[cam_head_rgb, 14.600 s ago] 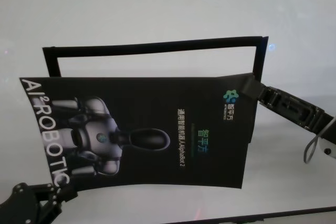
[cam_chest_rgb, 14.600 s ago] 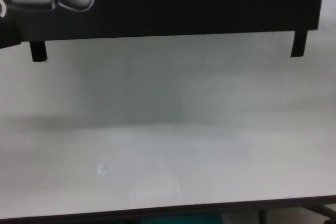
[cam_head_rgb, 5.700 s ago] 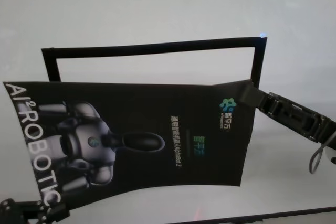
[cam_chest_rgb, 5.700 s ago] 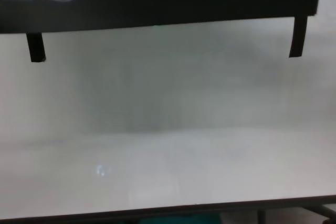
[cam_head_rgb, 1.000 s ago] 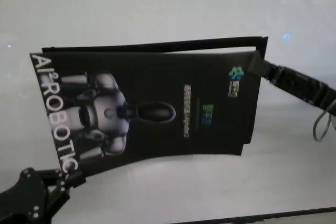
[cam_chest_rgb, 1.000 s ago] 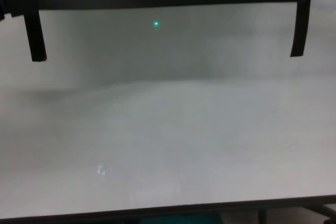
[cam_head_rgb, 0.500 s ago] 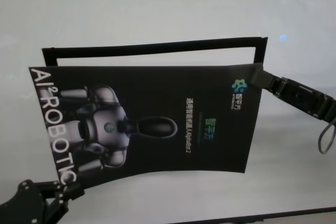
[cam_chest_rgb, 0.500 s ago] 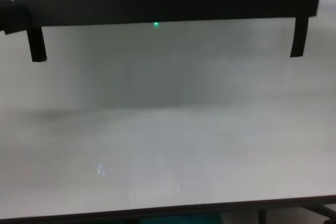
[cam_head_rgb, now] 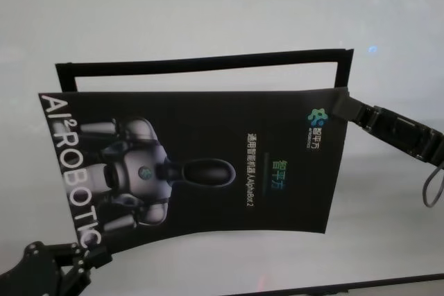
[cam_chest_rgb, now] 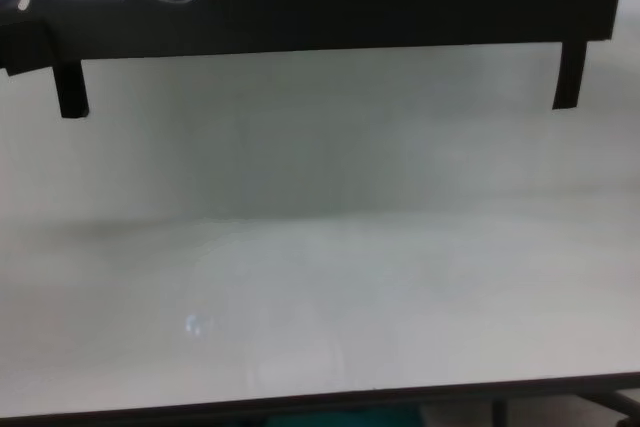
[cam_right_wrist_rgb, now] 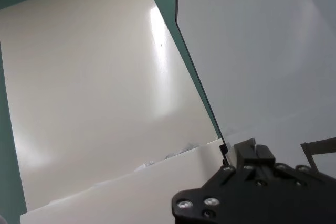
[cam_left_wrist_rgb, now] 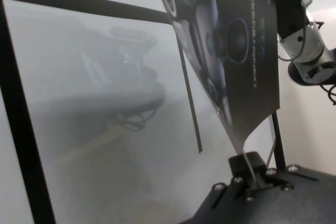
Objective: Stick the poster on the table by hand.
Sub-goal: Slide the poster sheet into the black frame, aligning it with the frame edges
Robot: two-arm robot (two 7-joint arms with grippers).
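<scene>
Gripping the poster at its near left corner, just below the "AI²ROBOTIC" lettering: left gripper, clamped on the sheet. Hanging above the table, overlapping the black strip outline stuck there. Showing "AlphaBot 2" mid-sheet. Pinching the poster's far right corner beside the green-blue logo: right gripper.

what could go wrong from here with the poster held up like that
1. The poster hangs above the table, pinched only at two opposite corners by the left gripper and right gripper; either corner might slip.
2. It bows between them, so it may land creased.
3. It sits skewed to the black strip frame and could stick crooked.
</scene>
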